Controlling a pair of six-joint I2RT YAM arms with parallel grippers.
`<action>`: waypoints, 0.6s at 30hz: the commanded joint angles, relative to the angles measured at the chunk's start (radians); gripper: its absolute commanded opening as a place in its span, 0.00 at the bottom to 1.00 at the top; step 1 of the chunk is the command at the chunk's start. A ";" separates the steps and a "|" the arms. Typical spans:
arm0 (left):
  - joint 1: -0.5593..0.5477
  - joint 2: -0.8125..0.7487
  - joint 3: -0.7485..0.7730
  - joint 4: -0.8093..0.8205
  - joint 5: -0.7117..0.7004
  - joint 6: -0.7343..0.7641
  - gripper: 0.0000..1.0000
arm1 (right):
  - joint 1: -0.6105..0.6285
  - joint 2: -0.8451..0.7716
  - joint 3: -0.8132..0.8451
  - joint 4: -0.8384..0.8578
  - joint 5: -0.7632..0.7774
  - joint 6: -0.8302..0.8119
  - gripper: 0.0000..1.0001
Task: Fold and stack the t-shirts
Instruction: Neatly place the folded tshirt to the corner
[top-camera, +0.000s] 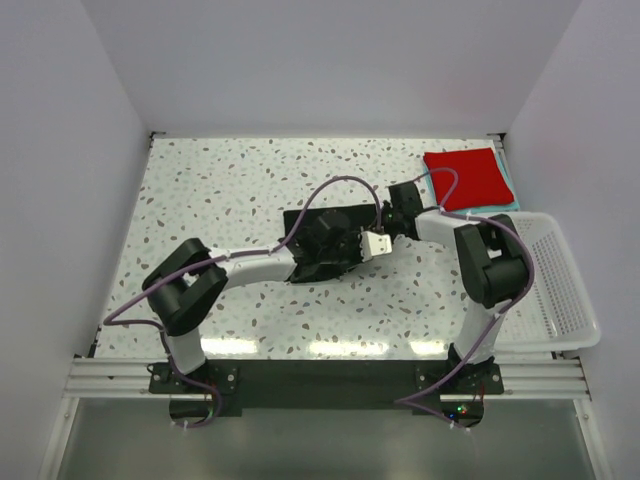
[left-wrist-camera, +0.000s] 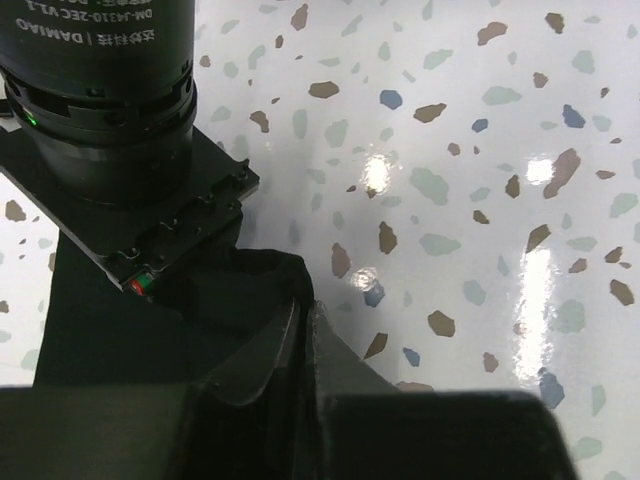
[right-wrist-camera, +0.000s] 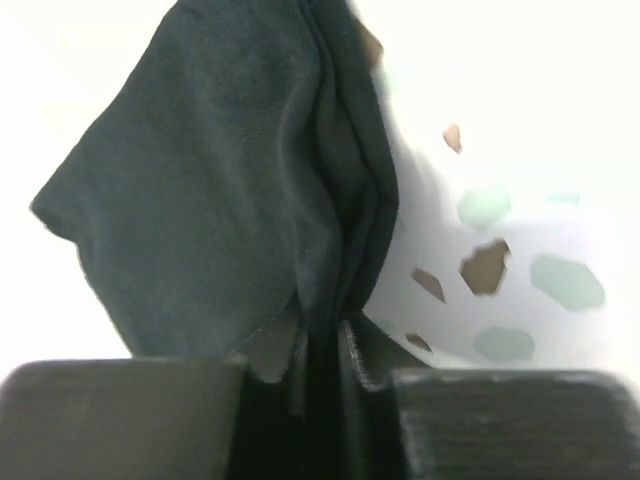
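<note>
Your right gripper (right-wrist-camera: 320, 345) has its jaws closed almost together on a fold of the black soft cloth t-shirt (right-wrist-camera: 200, 200). Your left gripper (left-wrist-camera: 310, 330) pinches the same shirt at the middle of the speckled white table (top-camera: 220, 190), probably so that both arms can carry it. The bright red folded t-shirt (top-camera: 463, 178) lies on the teal t-shirt (top-camera: 511, 192) at the far right corner, as the stack.
</note>
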 joint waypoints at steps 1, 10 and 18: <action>0.011 -0.034 0.040 0.030 0.023 -0.034 0.10 | 0.004 0.031 0.121 -0.026 0.135 -0.099 0.07; 0.092 -0.169 0.011 -0.287 0.015 -0.004 0.84 | 0.004 0.043 0.425 -0.318 0.233 -0.650 0.00; 0.144 -0.344 -0.120 -0.419 0.018 -0.024 1.00 | -0.039 0.051 0.620 -0.439 0.274 -0.947 0.00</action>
